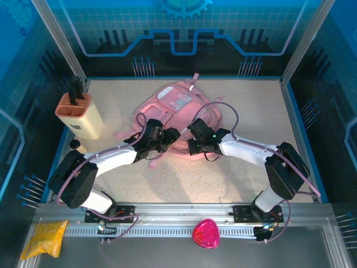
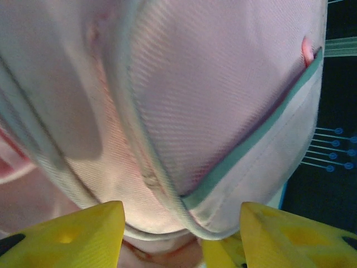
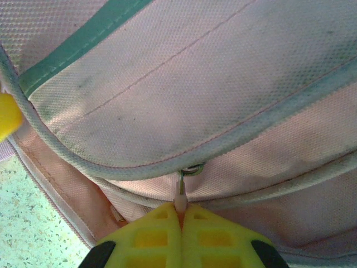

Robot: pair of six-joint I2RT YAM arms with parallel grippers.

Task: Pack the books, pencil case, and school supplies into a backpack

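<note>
backpack (image 1: 179,105): soft, limp, grip by zip pull (image 3: 181,196) | right hand (image 3: 179,216): clenched on pull | left hand (image 2: 181,216): released against backpack

We log | backpack (image 1: 178,103) pink, grey piping, teal trim | right gripper fingers (image 3: 148,237) yellow | table (image 1: 228,184) beige, speckled

Pink backpack (image 1: 179,106) lying flat on the speckled table (image 1: 256,117). The left gripper (image 1: 166,137) is over the middle of the backpack and the right gripper (image 1: 194,133) close beside it, the two angled toward each other. The left jaws stand open, the right jaws shut. A beige knife block (image 1: 81,115) stands well to the left of the backpack. Nearer than the backpack, past the arm bases, lie a pink heart (image 1: 206,233) and, far to the left, a yellow bag (image 1: 44,237).
</note>
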